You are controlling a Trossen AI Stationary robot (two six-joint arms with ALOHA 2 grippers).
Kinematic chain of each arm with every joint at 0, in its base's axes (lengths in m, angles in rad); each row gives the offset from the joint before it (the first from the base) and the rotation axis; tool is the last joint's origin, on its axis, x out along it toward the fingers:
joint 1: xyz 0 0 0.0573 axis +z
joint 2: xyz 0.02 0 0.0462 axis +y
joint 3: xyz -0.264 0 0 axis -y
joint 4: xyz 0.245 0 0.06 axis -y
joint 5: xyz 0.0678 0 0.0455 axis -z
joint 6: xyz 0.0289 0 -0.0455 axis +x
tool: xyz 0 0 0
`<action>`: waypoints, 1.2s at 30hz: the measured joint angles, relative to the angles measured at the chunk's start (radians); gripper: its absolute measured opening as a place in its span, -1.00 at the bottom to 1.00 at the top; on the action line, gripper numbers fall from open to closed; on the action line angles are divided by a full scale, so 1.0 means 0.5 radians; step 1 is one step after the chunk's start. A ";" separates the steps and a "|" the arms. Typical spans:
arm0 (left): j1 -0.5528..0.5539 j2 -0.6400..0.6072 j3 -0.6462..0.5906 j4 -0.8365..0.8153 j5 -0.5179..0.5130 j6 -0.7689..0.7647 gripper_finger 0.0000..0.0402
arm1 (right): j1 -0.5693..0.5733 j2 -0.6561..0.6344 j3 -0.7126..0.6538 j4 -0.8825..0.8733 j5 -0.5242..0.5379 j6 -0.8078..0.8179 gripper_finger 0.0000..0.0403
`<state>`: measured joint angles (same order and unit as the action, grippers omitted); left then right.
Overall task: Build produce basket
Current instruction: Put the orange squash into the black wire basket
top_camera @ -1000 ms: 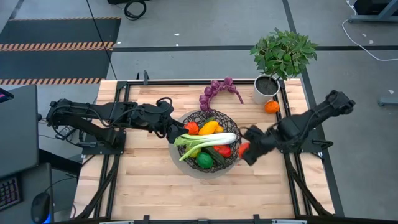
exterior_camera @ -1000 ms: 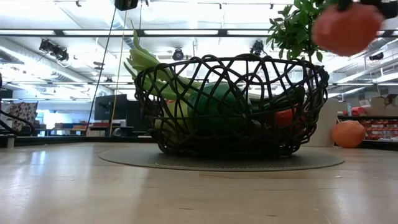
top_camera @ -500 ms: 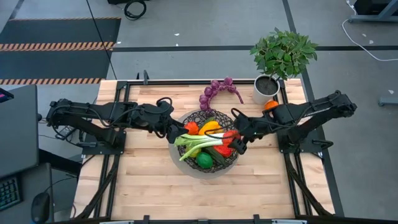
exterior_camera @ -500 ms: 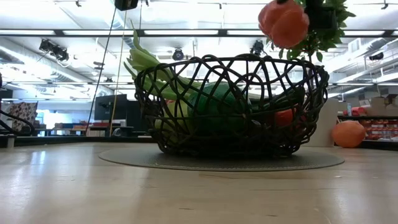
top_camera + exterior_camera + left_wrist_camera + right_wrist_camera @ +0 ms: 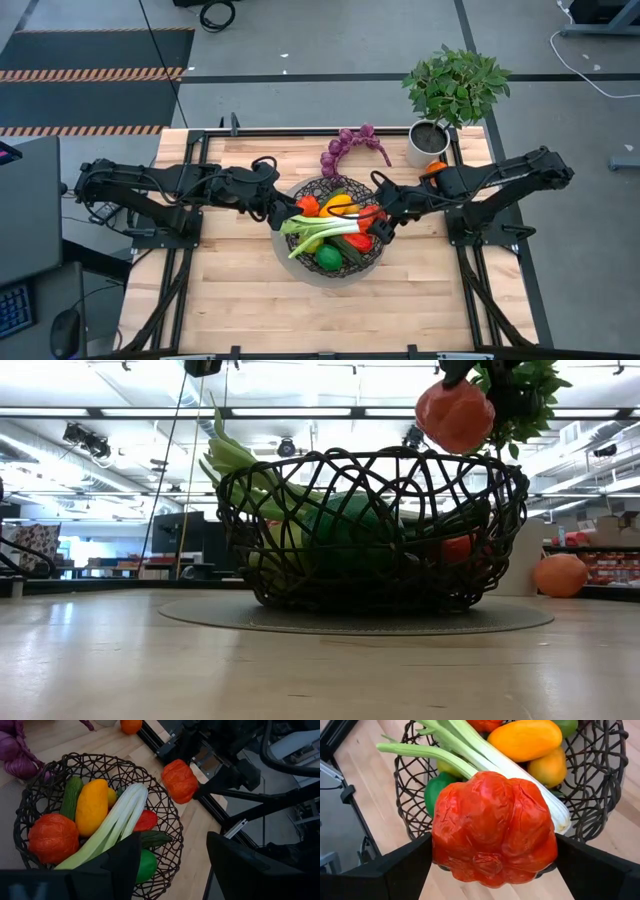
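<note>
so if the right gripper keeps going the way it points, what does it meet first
Probably the green-white leek atop the dark woven wire basket. The right gripper, holding a red pepper, points over the rim; depth is unclear.

Leafy plant in white pot; wooden table.

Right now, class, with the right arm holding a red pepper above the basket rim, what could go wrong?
1. The red pepper hangs near the basket rim; released there, it might fall outside.
2. The leek lies atop heaped produce, so the pepper may bounce or roll off.
3. Lowering, the right end effector could snag the mesh.
</note>
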<state>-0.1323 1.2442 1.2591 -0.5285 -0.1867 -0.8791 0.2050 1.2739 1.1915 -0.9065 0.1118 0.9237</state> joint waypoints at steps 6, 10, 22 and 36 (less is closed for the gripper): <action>0.000 0.000 0.000 0.000 0.000 0.000 0.15 | -0.001 0.001 -0.001 0.005 0.072 0.038 0.98; -0.001 0.000 0.000 0.000 0.000 -0.001 0.15 | 0.000 0.005 -0.001 0.010 0.087 0.062 0.98; -0.003 0.000 0.000 0.000 0.000 -0.002 0.15 | 0.000 0.005 -0.001 0.006 0.098 0.084 0.99; -0.005 0.000 0.000 0.001 0.000 -0.062 0.15 | 0.004 0.037 -0.002 0.180 0.203 0.200 0.99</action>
<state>-0.1348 1.2442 1.2591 -0.5282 -0.1866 -0.9100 0.2073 1.2922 1.1904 -0.8166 0.2132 1.0236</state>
